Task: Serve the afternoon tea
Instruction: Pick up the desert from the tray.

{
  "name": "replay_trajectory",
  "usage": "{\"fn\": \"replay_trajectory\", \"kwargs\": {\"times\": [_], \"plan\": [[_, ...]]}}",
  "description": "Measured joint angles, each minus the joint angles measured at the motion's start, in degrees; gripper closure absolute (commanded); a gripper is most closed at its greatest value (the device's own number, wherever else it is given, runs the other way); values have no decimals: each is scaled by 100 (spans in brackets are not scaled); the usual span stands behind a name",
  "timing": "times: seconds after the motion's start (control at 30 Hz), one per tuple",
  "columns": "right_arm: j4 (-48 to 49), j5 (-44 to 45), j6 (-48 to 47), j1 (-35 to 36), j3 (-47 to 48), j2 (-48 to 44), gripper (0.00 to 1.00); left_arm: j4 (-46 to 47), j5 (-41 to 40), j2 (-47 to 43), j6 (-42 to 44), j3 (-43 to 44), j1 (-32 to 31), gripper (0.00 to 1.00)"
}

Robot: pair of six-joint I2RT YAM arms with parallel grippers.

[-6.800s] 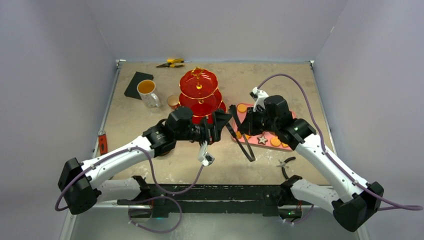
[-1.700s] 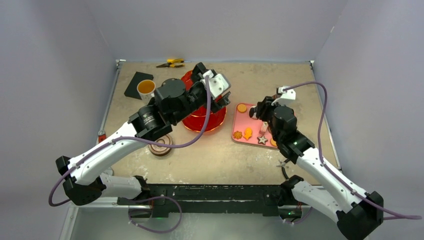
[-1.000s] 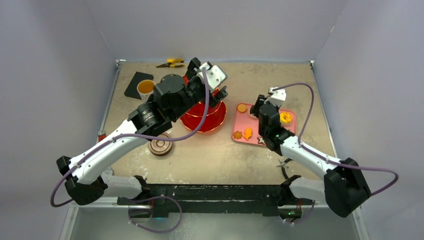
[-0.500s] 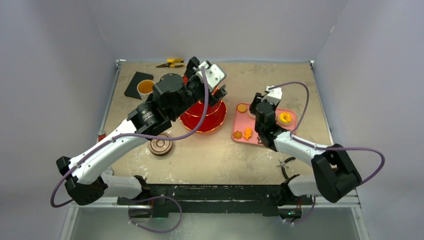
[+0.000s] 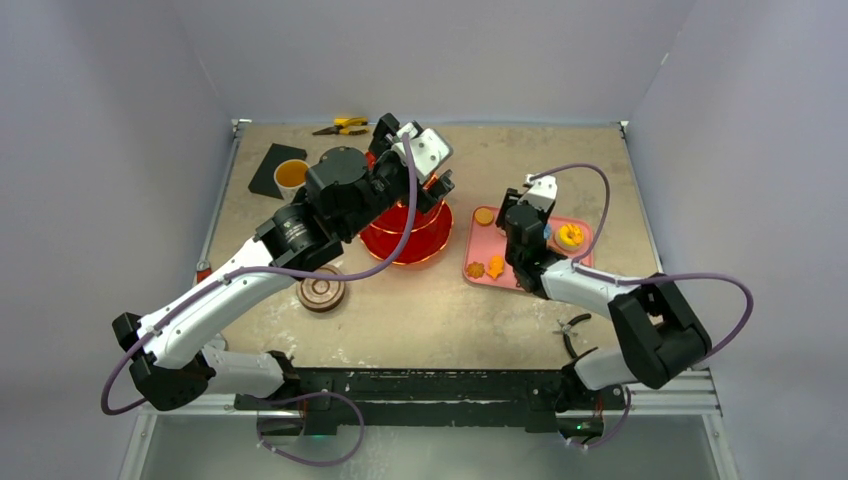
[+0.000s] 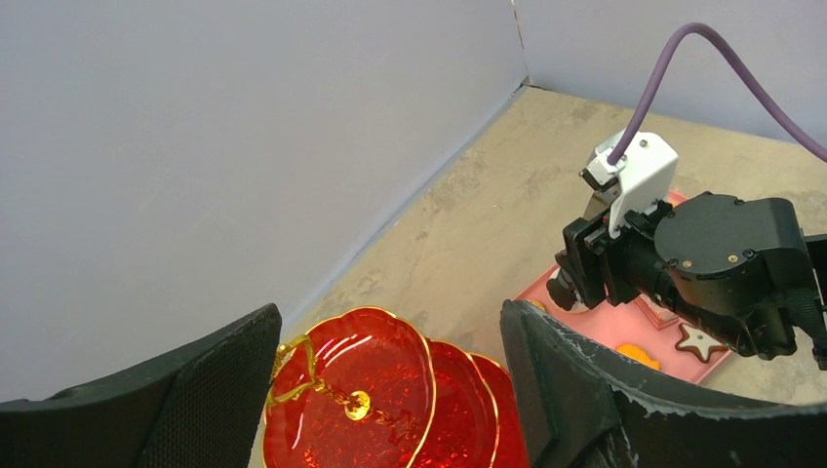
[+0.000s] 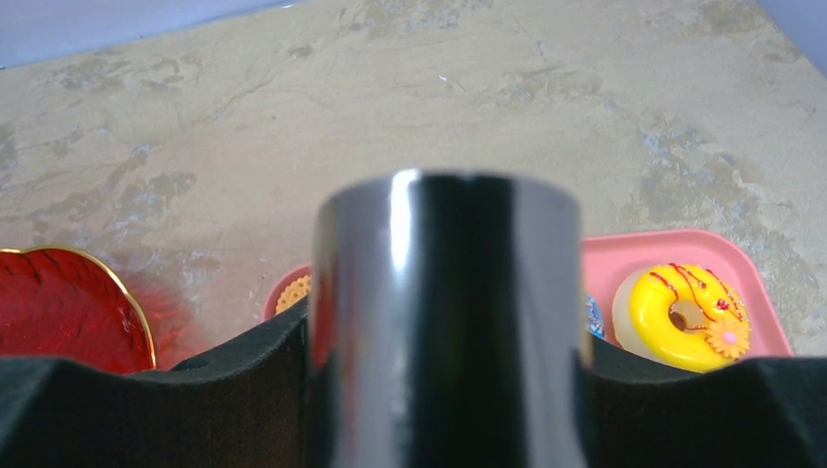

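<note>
Right wrist: the right gripper (image 7: 444, 380) is clamped on shiny metal tongs (image 7: 444, 283) at the pink tray's (image 7: 673, 249) far-left corner.
Beyond, the left gripper (image 6: 390, 390) gapes over the red tiered stand (image 6: 361, 385); a slack, tilted hold could drop the tongs onto the tray.

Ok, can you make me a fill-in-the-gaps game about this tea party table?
The three-tier stand is coloured ___. The yellow doughnut lies on the ___ tray. The shiny metal tongs are held by the robot's ___ arm. Over the stand, the left gripper has its jaws ___.
Missing words: red, pink, right, open.
</note>
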Motion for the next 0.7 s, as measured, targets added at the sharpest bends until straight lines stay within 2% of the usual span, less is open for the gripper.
{"fn": "replay_trajectory", "kwargs": {"times": [0.2, 0.4, 0.6, 0.7], "plan": [[44, -2, 0, 0, 129, 229, 45, -2, 0, -22, 2, 0, 2, 18], [42, -24, 20, -7, 256, 372, 60, -20, -4, -63, 4, 63, 39, 18], [-37, -48, 13, -11, 254, 293, 68, -35, -4, -116, -2, 74, 170, 18], [-177, -68, -24, -11, 254, 4, 69, -162, 17, -85, -116, 144, 435, 18]]}}
